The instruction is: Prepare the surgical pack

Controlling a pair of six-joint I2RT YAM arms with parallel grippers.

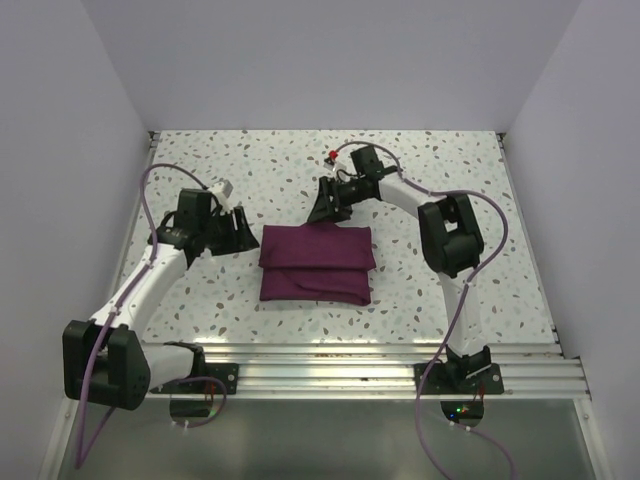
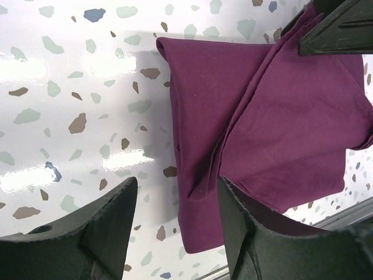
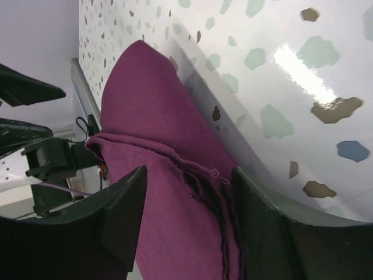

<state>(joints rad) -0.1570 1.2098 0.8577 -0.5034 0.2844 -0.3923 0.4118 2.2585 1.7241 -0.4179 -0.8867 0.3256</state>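
The pack (image 1: 316, 265), a folded cloth likely light, limp and prone to unfolding, lies centrally on the counter (image 1: 450, 180), left tool (image 1: 243, 232) at its left edge, right tool (image 1: 322, 207) at its far edge, both wide open and apparently empty; pinch all layers together at an edge.

Both arms have slim white tubular links (image 1: 140, 285) between chunky black joint housings (image 1: 105, 362). Thin purple cables (image 1: 144, 203) loop along each. The wedge-shaped fingers (image 2: 87, 233) are matte black, and a small red cap (image 1: 332, 155) marks the right wrist.
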